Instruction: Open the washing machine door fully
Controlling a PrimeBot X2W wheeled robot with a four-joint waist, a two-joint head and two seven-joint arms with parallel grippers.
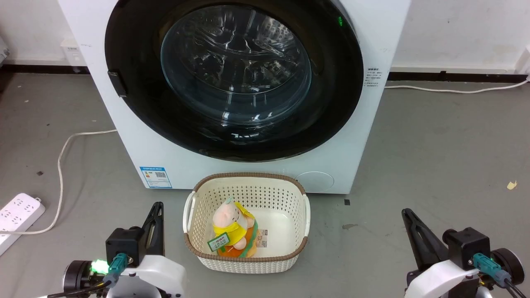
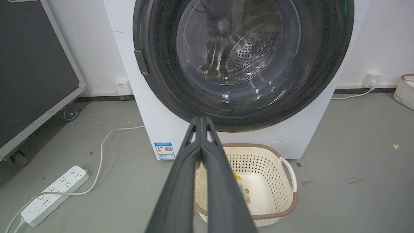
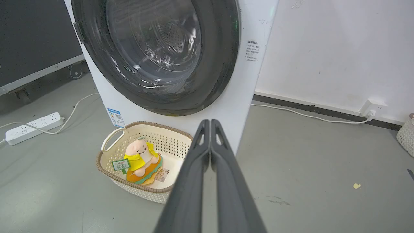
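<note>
The white washing machine (image 1: 157, 157) stands straight ahead on the grey floor. Its round washing machine door (image 1: 234, 74) lies flat against the front, glossy black rim around clear glass, a small dark handle tab (image 1: 117, 84) at its left edge. Through the glass the steel drum (image 2: 245, 51) shows. My left gripper (image 1: 156, 208) is shut, low at the left, well short of the machine. My right gripper (image 1: 406, 214) is shut too, low at the right. In both wrist views the fingers (image 2: 202, 142) (image 3: 210, 142) press together with nothing between them.
A cream perforated basket (image 1: 298, 207) holding a plush toy (image 1: 232, 229) sits on the floor between my grippers, right before the machine. A white power strip (image 1: 16, 213) and its cable (image 1: 62, 153) lie at the left. A dark wheeled panel (image 2: 35, 64) stands left of the machine.
</note>
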